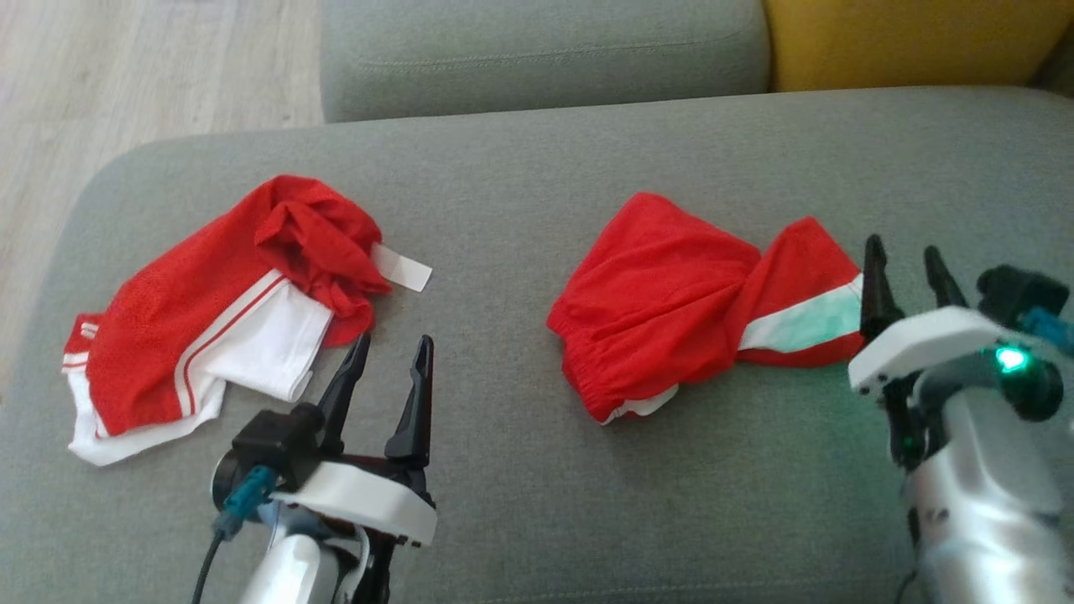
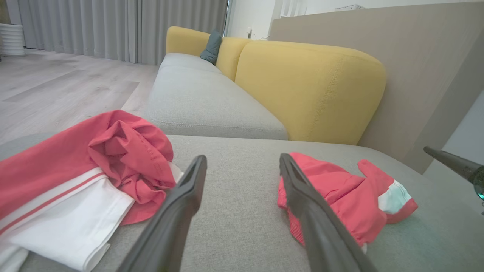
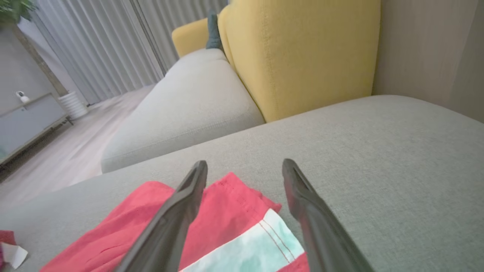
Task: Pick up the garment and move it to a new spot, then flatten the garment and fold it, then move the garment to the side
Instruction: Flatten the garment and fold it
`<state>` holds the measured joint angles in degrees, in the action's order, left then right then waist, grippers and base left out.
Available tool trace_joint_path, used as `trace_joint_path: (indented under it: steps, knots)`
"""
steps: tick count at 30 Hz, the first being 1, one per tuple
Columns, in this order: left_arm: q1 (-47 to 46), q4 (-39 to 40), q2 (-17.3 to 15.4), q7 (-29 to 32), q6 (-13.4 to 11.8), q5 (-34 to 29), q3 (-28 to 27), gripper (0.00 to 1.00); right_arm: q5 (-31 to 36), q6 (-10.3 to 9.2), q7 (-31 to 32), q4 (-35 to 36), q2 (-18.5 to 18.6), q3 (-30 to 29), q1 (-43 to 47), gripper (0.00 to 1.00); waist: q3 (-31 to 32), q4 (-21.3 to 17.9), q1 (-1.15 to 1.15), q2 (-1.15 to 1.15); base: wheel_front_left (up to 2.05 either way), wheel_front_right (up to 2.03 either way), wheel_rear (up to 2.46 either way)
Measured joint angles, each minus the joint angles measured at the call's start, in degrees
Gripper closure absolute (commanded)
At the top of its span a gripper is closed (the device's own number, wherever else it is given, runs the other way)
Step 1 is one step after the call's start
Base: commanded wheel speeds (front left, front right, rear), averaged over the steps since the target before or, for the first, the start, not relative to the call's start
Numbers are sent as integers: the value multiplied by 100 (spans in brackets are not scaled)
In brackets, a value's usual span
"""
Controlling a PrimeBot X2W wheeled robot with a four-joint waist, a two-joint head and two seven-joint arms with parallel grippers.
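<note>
Garment point(image 1: 671, 306): red, crumpled on grey cushion point(image 1: 520, 470), right of centre, white-striped end just beside right gripper point(image 1: 903, 246). Fingers spread, empty. Left gripper point(image 1: 394, 340): spread too, empty, near second red-and-white garment point(image 1: 218, 327) at left. Both garments well apart.

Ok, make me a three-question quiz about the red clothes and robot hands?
1. Which hand is beside the crumpled red shorts with the pale stripe? A left B right C neither
2. How many red garments lie on the grey fabric sofa cushion? A one B two C three
3. The left hand is: A open, empty B shut on cloth C shut, empty
1 B: the right hand sits by its striped end. 2 B: the other is the red-and-white mesh garment. 3 A: cushion shows between its fingers.
</note>
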<state>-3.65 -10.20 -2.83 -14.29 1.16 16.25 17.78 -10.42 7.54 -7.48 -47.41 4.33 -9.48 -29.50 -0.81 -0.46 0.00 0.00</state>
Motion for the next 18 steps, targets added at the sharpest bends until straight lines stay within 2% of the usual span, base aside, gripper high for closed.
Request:
trace_joint_path:
  steps: [5,10,18]
  knots:
    - [-1,69,0,0,-23,23,16,0,-279,-1,-147,1039,-32,392,876,0,37,-131,0,0,0,0,0]
    - [-2,54,0,0,-10,23,179,0,-414,-1,-121,1836,-114,486,1722,0,-61,-228,0,0,0,0,0]
    - [-20,-500,-1,0,287,18,693,0,-497,0,147,2563,-164,493,1878,0,-257,-355,0,0,0,0,0]
